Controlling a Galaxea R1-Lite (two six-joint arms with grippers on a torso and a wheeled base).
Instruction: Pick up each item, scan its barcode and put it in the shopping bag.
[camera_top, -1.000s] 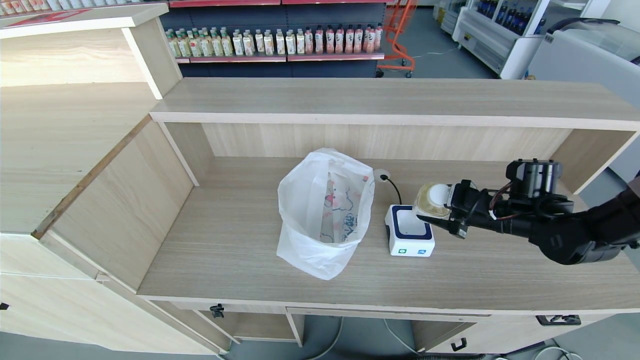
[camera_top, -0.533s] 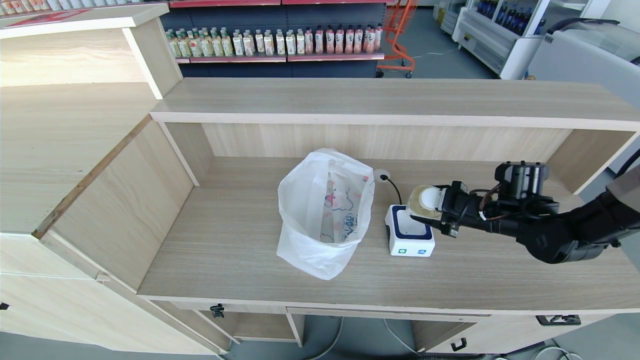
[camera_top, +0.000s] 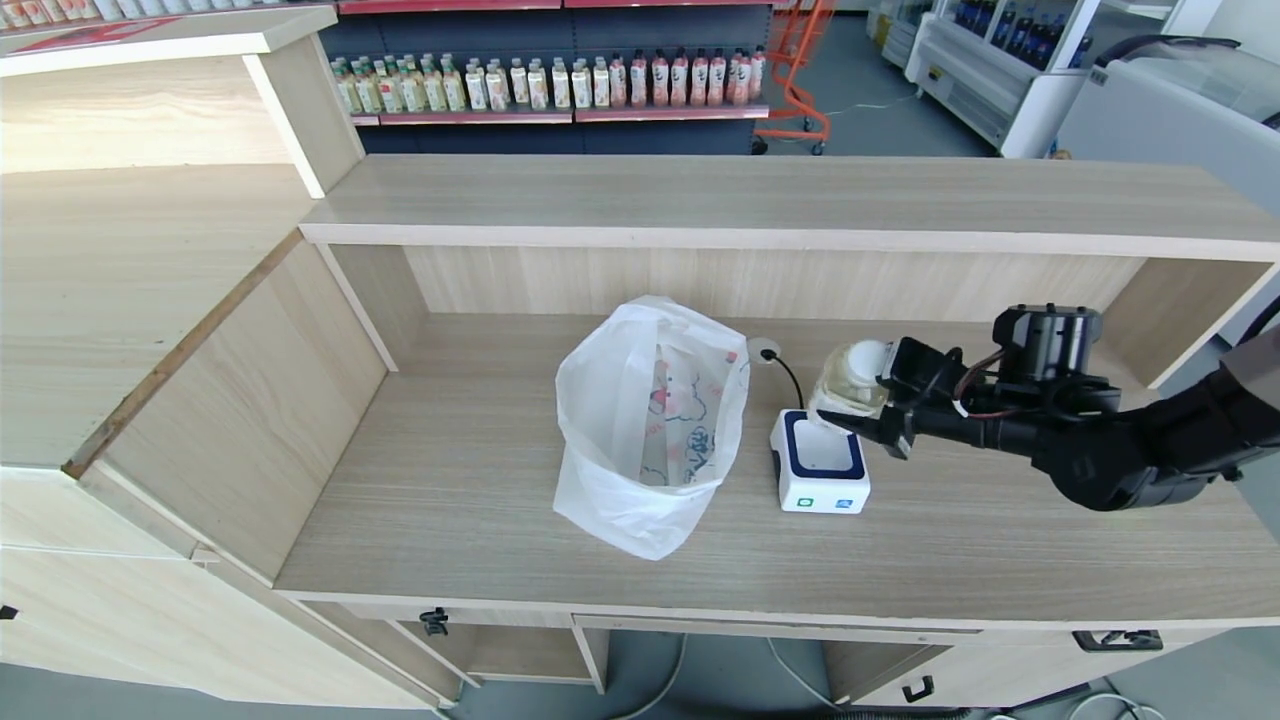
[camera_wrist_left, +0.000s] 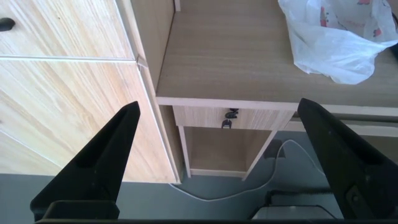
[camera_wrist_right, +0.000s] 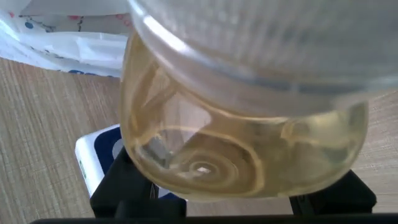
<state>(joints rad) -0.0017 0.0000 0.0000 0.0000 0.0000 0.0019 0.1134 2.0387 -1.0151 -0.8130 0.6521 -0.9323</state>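
Black left pincer (camera_wrist_left: 217, 106) hangs released, fingers wide apart, off the front edge of the desk (camera_top: 450, 500). On it a white shopping bag (camera_top: 640, 440) stands open, and just beside that sits a white-and-blue scanner (camera_top: 818, 472). Above the scanner's far end a clear jar (camera_top: 850, 385) of pale yellow liquid, white-capped and tilted, is clenched in the right pincer (camera_top: 885, 415).

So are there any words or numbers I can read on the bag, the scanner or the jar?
Nothing here can be read.
Shopping bag: red and blue print, too crumpled.
Scanner: two small front signs, too small.
Jar: no label shows.
Shelf bottles: labels too small.
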